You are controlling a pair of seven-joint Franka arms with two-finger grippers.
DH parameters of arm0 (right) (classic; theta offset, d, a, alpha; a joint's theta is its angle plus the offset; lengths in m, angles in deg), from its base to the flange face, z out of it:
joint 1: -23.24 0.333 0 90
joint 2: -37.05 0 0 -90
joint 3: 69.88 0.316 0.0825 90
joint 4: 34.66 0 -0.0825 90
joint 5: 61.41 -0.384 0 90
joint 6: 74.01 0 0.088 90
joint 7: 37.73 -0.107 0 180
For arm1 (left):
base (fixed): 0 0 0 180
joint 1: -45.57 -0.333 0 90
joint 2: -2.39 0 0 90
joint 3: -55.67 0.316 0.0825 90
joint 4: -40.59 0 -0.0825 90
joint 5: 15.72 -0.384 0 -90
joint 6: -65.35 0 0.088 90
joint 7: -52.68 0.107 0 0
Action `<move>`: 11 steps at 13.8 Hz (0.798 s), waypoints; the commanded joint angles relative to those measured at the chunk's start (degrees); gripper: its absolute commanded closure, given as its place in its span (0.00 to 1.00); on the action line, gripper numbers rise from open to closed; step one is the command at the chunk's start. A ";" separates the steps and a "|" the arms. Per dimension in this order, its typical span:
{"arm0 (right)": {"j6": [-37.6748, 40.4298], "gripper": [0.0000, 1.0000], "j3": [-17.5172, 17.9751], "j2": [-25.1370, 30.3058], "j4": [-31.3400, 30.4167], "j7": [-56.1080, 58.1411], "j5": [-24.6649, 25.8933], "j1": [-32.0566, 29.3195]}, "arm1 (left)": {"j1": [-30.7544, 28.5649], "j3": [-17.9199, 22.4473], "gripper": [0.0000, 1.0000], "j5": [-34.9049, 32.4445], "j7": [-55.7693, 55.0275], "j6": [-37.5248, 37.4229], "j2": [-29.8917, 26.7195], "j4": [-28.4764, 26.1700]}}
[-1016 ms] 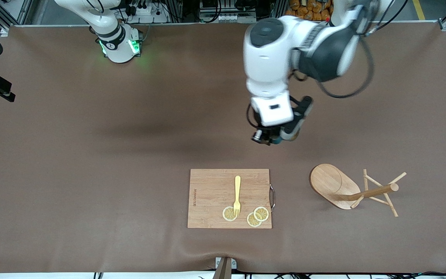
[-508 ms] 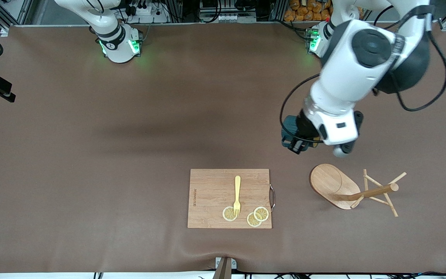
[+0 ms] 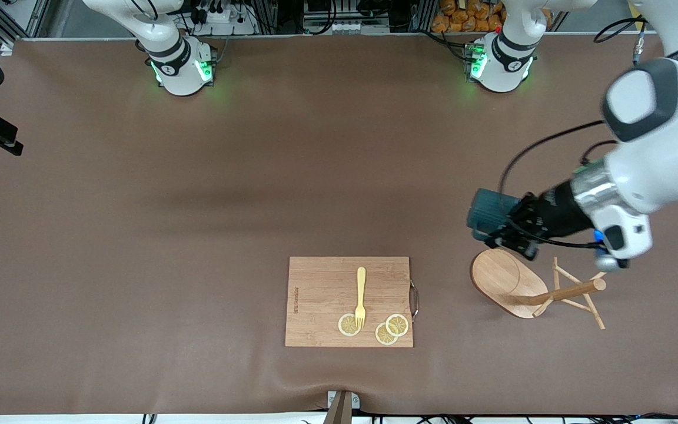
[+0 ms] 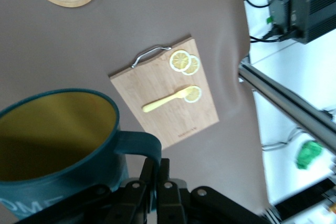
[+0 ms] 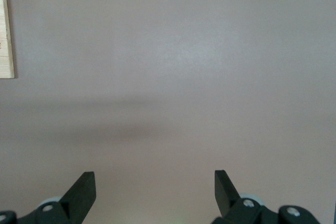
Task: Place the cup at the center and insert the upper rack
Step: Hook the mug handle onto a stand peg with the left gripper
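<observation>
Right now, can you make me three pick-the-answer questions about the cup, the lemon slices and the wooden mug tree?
1. Where is the cup?
A. on the cutting board
B. in the left gripper, above the mug tree's base
C. hanging on a peg

2. How many lemon slices lie on the cutting board?
A. one
B. three
C. five

3. How is the mug tree?
A. tipped over on its side
B. standing upright
C. held by the right gripper

Answers: 1 B, its handle sits between the shut fingers. 2 B, three show beside the fork. 3 B, its pole rises from the flat base.

cup (image 4: 55,145) cropped by wrist view's edge, right arm mostly out of frame
</observation>
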 commanded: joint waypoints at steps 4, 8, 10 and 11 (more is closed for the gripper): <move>0.73 0.00 0.61 -0.56 1.06 -0.31 -0.12 -1.12 | -6.12 -0.46 1.00 17.55 15.34 0.84 5.53 -0.67; 0.73 0.00 0.52 -0.56 0.80 -0.31 -0.12 -1.30 | -8.40 -0.37 1.00 17.57 18.23 0.41 6.59 -1.72; 0.73 0.00 0.52 -0.56 0.80 -0.39 -0.21 -1.47 | -10.33 -0.37 1.00 17.04 22.00 0.23 6.94 -3.82; 0.73 0.00 0.52 -0.56 0.80 -0.31 -0.21 -1.47 | -10.86 -0.37 1.00 17.04 24.37 0.23 7.73 -4.00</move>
